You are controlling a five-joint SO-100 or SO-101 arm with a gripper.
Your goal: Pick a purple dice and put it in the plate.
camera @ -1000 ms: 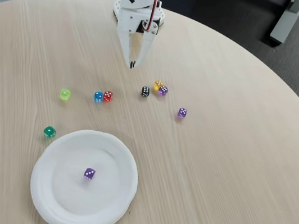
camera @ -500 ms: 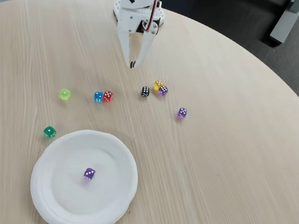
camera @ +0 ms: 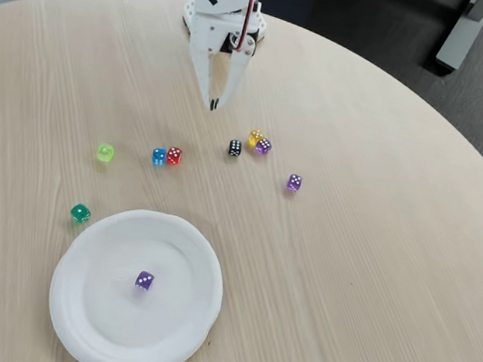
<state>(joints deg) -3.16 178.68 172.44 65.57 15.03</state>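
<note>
Nearest the camera, and farthest from the gripper, the white plate (camera: pixel 137 291) sits on the bench (camera: pixel 372 284) with the purple dice (camera: pixel 144 280) lying inside it, close to its middle. Judged from that, the placing step looks done; what remains is at most for the arm to settle back, or to start on another dice if more are wanted.

Just off the plate's rim, on its left in the fixed view, lies a green dice (camera: pixel 80 212). Farther on, a loose row of dice runs across the bench between the plate and the gripper: a lime one (camera: pixel 105 153) out to the left, a blue one (camera: pixel 159 157) touching a red one (camera: pixel 174 156), then a black one (camera: pixel 235 148), a yellow one (camera: pixel 255 137) touching a lighter purple one (camera: pixel 263 147), and another lighter purple one (camera: pixel 294 183) off to the right.

Beyond the row, the gripper (camera: pixel 212 103) hangs pointing down at the bench, its fingers drawn together to a point and holding nothing. The purple dice lies well apart from it, straight toward the camera and a little to the left. A next pick would call for opening the fingers and dropping toward the yellow and purple pair to the right of its tip and a little nearer the camera.
</note>
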